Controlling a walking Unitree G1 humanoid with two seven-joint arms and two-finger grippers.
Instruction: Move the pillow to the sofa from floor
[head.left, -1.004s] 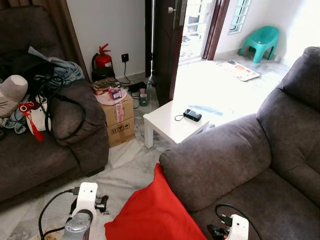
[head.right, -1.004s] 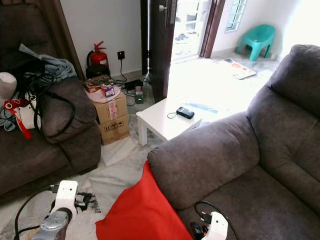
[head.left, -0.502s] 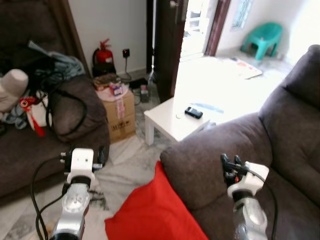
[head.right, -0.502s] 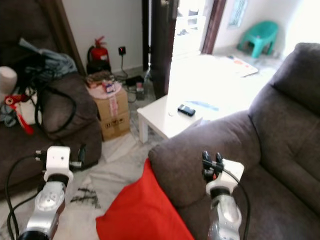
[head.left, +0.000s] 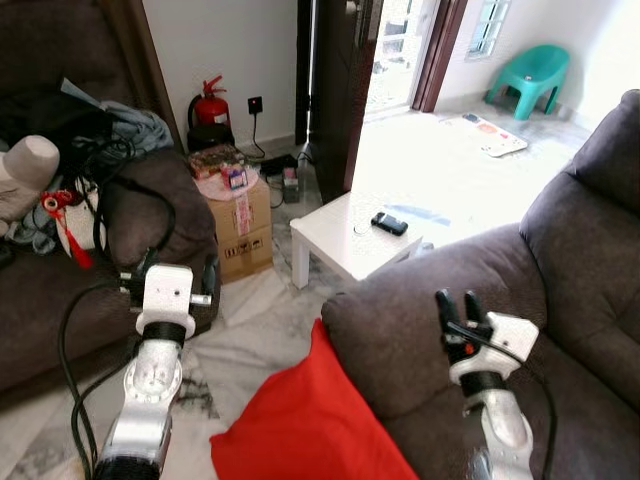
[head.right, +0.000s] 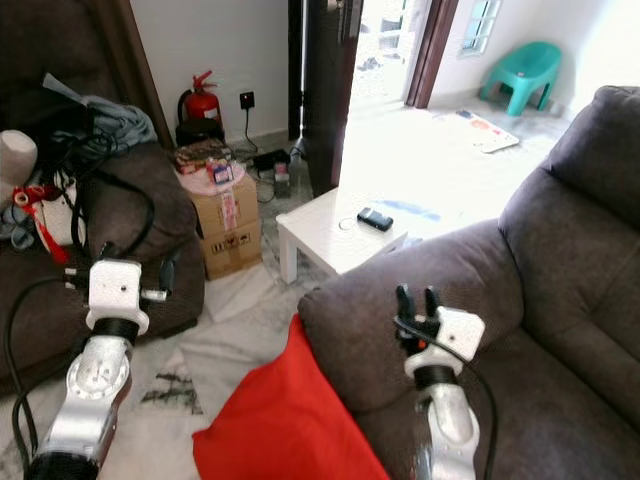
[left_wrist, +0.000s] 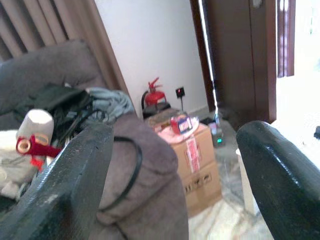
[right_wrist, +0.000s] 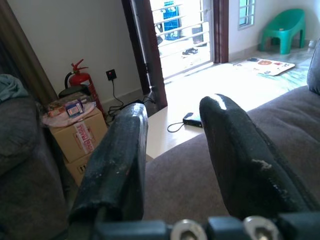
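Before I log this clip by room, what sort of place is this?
Most likely a home living room: a grey sofa, a second dark sofa piled with clothes, a small white coffee table, and a red pillow on the tiled floor.

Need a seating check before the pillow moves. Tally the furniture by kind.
Sofas: 2
Tables: 1
Chairs: 1
Total: 4
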